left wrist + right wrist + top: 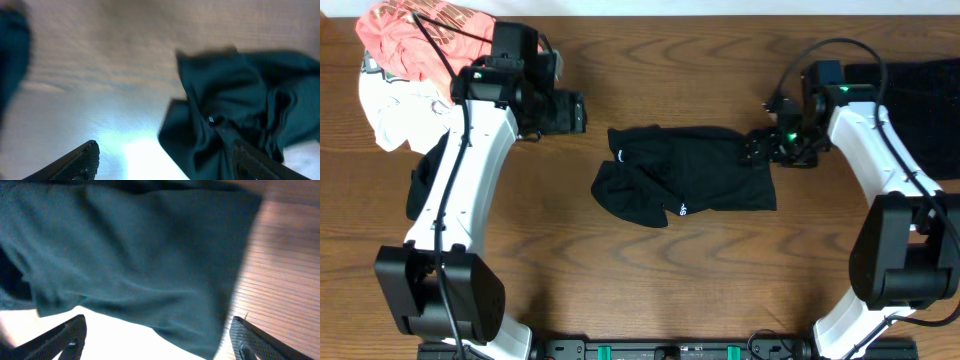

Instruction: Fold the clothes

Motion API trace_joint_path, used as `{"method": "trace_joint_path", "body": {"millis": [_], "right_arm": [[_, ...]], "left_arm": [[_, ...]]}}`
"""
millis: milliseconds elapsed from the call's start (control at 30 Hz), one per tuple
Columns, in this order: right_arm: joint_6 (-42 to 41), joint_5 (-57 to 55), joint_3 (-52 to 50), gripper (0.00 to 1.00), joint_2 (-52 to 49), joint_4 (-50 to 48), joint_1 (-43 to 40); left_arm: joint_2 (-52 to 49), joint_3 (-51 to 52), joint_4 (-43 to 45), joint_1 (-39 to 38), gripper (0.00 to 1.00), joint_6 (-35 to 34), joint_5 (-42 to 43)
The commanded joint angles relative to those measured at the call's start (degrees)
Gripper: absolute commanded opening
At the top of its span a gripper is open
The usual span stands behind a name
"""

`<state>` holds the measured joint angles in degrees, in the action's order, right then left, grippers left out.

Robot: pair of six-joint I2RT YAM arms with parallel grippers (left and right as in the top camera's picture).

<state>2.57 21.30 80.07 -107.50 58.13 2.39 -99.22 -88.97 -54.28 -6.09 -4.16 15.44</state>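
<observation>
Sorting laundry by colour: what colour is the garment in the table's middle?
The garment is black, clearest in the overhead view.

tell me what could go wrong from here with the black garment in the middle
1. The black garment lies bunched with uneven layers; folding it as it is may lock in creases.
2. The right gripper is open at its right edge and could pinch too many layers.
3. The left gripper is open over the table, off the garment, so one-sided pulling might drag the cloth.
</observation>
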Motion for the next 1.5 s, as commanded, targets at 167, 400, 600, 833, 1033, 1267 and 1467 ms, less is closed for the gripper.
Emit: {"method": "trace_joint_path", "body": {"millis": [167,400,600,833,1033,1267,1467], "right_arm": [[0.9,2.1,-0.2,0.92,1.7,-0.1,2.6],[0.9,2.1,-0.2,0.92,1.7,-0.3,2.6],[0.9,2.1,-0.2,0.92,1.7,-0.4,2.6],[0.9,2.1,-0.2,0.92,1.7,-0.7,2.6],[0.9,2.1,-0.2,0.92,1.7,-0.7,2.6],[0.9,2.0,-0.2,0.92,1.7,-0.7,2.6],[0.9,2.0,-0.2,0.92,1.7,-0.6,2.6]], "left_arm": [[-0.8,8.5,-0.9,0.3,0.84,2.6,16.2],[-0.8,15.1,-0.7,0.3,0.84,4.6,22.6],[-0.8,22.1,2.4,0.3,0.83,4.5,24.6],[-0.8,29.2,16.4,0.3,0.81,-1.4,26.1],[-0.8,30.5,22.2,0.2,0.64,-2.6,26.1],[-0.8,30.5,24.5,-1.6,0.62,-3.7,26.1],[-0.8,30.5,24.6,-4.3,0.60,-3.7,24.9]]}}
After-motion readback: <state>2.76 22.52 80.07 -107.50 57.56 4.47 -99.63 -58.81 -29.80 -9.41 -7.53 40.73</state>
